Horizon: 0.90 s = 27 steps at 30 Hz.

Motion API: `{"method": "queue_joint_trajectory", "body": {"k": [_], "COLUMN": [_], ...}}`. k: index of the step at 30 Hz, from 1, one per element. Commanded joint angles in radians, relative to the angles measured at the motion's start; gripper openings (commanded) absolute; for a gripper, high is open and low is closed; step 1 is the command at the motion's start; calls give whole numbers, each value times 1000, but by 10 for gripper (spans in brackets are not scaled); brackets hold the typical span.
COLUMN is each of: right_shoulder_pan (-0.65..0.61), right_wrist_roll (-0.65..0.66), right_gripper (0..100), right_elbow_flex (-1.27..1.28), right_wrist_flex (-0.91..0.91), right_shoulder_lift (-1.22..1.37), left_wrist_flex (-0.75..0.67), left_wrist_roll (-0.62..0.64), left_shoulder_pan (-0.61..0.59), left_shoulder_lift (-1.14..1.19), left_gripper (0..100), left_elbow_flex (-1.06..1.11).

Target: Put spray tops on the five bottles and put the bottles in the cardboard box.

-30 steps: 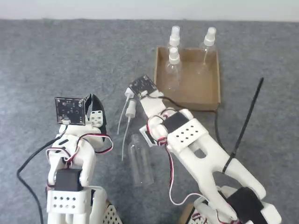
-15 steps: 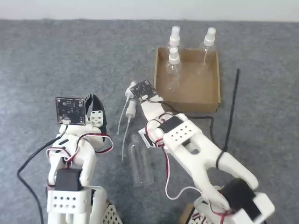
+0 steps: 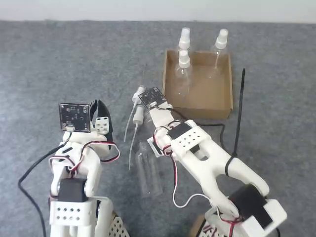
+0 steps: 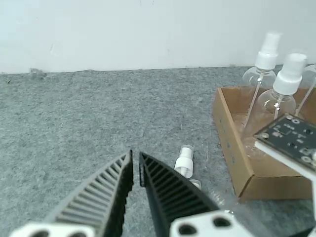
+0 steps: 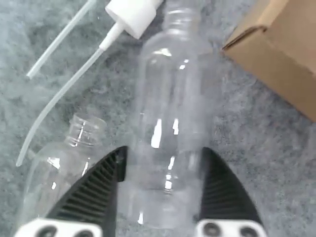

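My right gripper (image 5: 163, 153) is closing, its fingers standing on either side of a clear uncapped bottle (image 5: 168, 98) that lies on the grey mat. A second uncapped bottle (image 5: 59, 168) (image 3: 149, 170) lies beside it. Two loose spray tops (image 3: 138, 93) (image 3: 138, 116) with long tubes lie just beyond the bottle necks. The cardboard box (image 3: 224, 101) at the back holds three upright capped bottles (image 3: 183, 64). My left gripper (image 4: 136, 160) (image 3: 101, 117) hangs shut and empty to the left of the spray tops.
A black cable (image 3: 239, 108) rises from the right arm (image 3: 192, 143) beside the box. A pale wall (image 4: 148, 29) borders the far edge of the mat. Open grey mat (image 3: 59, 64) lies to the left.
The right arm has swung left and lowered its gripper over the lying bottle; its black cable shifted left. The left arm has not moved.
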Motion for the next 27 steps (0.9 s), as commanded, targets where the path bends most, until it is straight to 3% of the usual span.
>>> {"method": "queue_joint_trajectory", "body": {"k": [1, 4, 8, 11, 15, 20, 23, 27], "right_shoulder_pan": [-5, -5, 2, 84, 288, 628, 852, 1078], "right_wrist_roll": [-2, 11, 183, 281, 453, 674, 753, 792], "right_gripper": [5, 6, 6, 6, 6, 6, 6, 6], "right_elbow_flex": [-58, -114, -137, -141, -141, -141, -133, -75], "right_wrist_flex": [113, 277, 455, 559, 694, 774, 725, 530], "right_shoulder_lift": [-19, -48, -150, -262, -417, -582, -611, -572], "left_wrist_flex": [-8, -8, -9, -8, 25, 26, 31, 77], "left_wrist_roll": [11, 11, 11, 12, 6, -26, -41, -43], "left_shoulder_pan": [-6, -6, -6, -6, 0, -3, 2, 5], "left_shoulder_lift": [-15, -15, -14, -12, 40, 347, 594, 928], "left_gripper": [12, 12, 12, 12, 13, 13, 13, 73], "left_elbow_flex": [-4, -4, -4, -5, -50, -209, -352, -601]}}
